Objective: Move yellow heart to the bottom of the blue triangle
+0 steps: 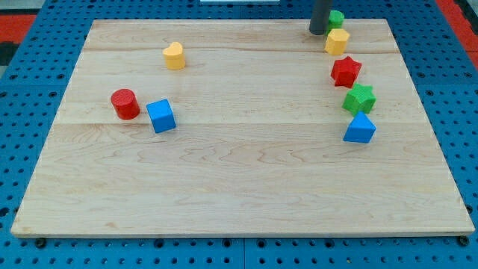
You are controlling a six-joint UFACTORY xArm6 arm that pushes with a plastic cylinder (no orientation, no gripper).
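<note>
Eight blocks spread over the desk, only two of concern: the yellow heart near the view's top left, well apart from the blue triangle at the lower end of a column along the view's right. No hand on this arm, only a rod, so nothing to stand apart, together or clamped. My tip at the view's top, just left of a yellow block and a green block, far from the heart. Judging the step in hand as the approach: bring my tip round to the heart's upper left side, opposite the goal, without brushing the yellow block on leaving. Then push down and toward the view's right in a long diagonal across the middle of the desk, aiming for the spot just below the triangle. Keep the line of push through the heart's middle, given rounded lobes likely to slip sideways; correct with short nudges. Stay clear of the blue cube and red cylinder at the left, and of the green star and red star above the triangle. Finish slowly from the left, to avoid knocking the triangle itself.
</note>
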